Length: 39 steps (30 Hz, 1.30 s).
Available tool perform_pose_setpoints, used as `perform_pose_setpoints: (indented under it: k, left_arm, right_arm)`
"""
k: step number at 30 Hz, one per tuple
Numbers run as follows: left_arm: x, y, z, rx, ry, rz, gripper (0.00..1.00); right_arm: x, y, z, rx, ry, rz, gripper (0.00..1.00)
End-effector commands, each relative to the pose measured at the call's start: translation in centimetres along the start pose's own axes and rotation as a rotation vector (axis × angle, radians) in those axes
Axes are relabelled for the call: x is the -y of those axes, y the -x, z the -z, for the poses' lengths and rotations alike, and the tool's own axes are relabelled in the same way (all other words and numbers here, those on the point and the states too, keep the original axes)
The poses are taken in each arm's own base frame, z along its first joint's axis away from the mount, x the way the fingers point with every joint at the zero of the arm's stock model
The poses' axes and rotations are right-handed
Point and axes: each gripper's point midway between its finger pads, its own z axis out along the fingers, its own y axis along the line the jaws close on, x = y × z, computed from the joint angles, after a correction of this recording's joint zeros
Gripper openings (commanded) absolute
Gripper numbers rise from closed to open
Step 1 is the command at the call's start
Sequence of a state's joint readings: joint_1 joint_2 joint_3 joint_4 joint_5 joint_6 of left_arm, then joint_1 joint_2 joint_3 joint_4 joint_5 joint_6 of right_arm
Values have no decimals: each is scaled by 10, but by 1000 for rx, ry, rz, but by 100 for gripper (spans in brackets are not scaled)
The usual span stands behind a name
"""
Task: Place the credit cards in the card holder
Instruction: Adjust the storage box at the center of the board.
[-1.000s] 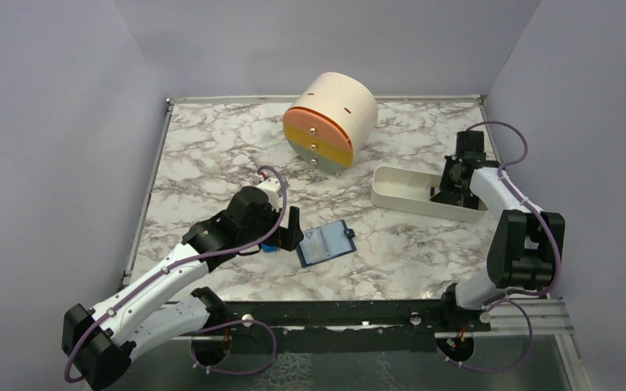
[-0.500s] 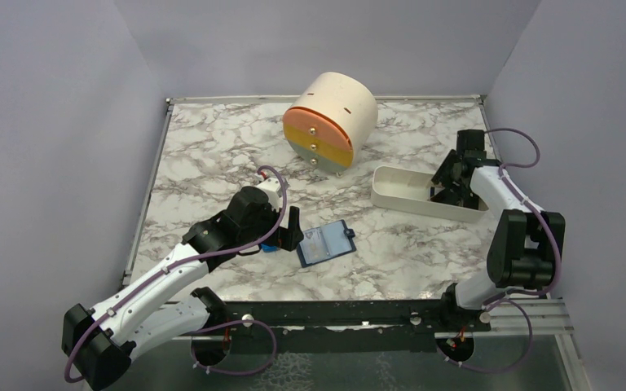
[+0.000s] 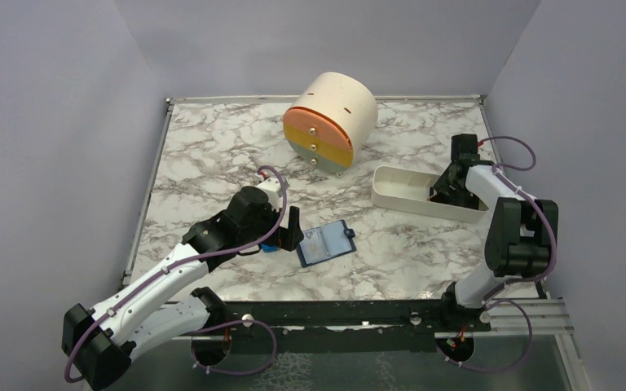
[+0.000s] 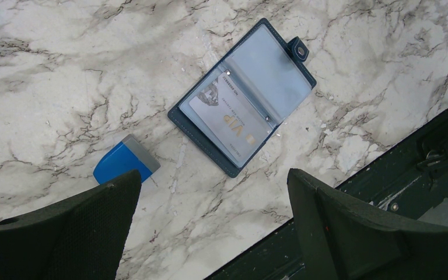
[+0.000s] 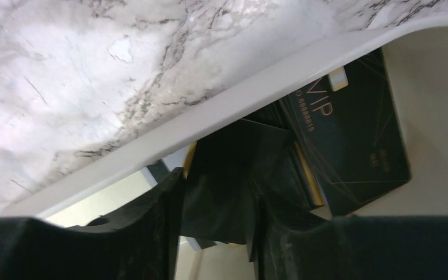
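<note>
The card holder lies open on the marble near the middle front. In the left wrist view a pale VIP card sits in its left slot. My left gripper is open and empty just left of it, hovering above the marble. My right gripper is down inside the white tray. In the right wrist view its narrow jaws close round a dark, gold-edged card. A black VIP card lies flat on the tray floor beside it.
A small bright blue block lies by the left fingers, left of the holder. A cream drum with orange and yellow drawer fronts stands at the back centre. The tray rim crosses just ahead of the right fingers.
The right wrist has turned and shifted slightly over the tray's right end. The left arm, the holder and the blue block have not moved.
</note>
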State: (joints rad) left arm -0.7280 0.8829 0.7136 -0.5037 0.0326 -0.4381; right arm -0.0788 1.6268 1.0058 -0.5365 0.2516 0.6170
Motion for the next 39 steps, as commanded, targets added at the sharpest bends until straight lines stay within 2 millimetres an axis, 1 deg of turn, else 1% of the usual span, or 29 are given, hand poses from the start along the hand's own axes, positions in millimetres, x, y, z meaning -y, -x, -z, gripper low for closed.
perform_pose_setpoints:
  k: [1, 3, 6, 7, 9, 14, 18, 19, 20, 21, 23, 25, 26, 27, 31, 33, 36, 38, 39]
  left_arm:
    - [4, 13, 5, 36, -11, -5, 99]
    - [4, 13, 5, 35, -9, -5, 99]
    - [4, 13, 5, 36, -7, -3, 99]
    - [4, 13, 5, 35, -7, -3, 99]
    - [3, 13, 4, 32, -5, -3, 99]
    - [4, 12, 4, 30, -7, -1, 99]
    - [4, 12, 4, 29, -9, 0, 99]
    - [4, 12, 4, 28, -9, 1, 99]
    - [4, 12, 4, 28, -10, 2, 99]
    - [4, 12, 4, 31, -10, 3, 99]
    - [4, 12, 4, 31, -11, 3, 99]
    - [4, 12, 5, 31, -13, 4, 99]
    - [4, 12, 5, 33, -13, 4, 99]
    - [4, 12, 5, 31, -13, 7, 99]
    - [4, 12, 5, 34, -12, 10, 99]
    - [4, 11, 5, 32, -9, 10, 99]
    - [6, 12, 4, 30, -19, 12, 97]
    - [8, 14, 4, 38, -28, 18, 95]
    - [8, 14, 4, 43, -30, 22, 95]
  right_arm:
    - [9, 7, -3, 44, -47, 7, 31]
    - [12, 15, 4, 74, -55, 24, 22]
    - [12, 28, 15, 120, -44, 46, 3]
    - [11, 30, 19, 128, -40, 53, 1]
    - [9, 35, 26, 140, -25, 65, 1]
    - [13, 46, 43, 174, -33, 82, 1]
    - [16, 47, 47, 186, -40, 74, 1]
    - [15, 45, 45, 174, -35, 70, 6]
    - [12, 41, 44, 157, -24, 58, 15]
    - [9, 37, 41, 136, -7, 52, 20]
    - [-3, 31, 36, 111, 54, 59, 24]
    - [-31, 27, 35, 109, 201, 135, 25]
    - [-49, 19, 36, 91, 302, 191, 25]
    - [-57, 16, 34, 90, 337, 221, 25]
    - [-66, 11, 18, 52, 309, 260, 24]
    - [-79, 10, 13, 52, 369, 311, 24]
    - [-105, 10, 22, 70, 477, 420, 24]
    - [-124, 4, 29, 97, 548, 531, 24]
    - [-130, 2, 30, 98, 564, 574, 24]
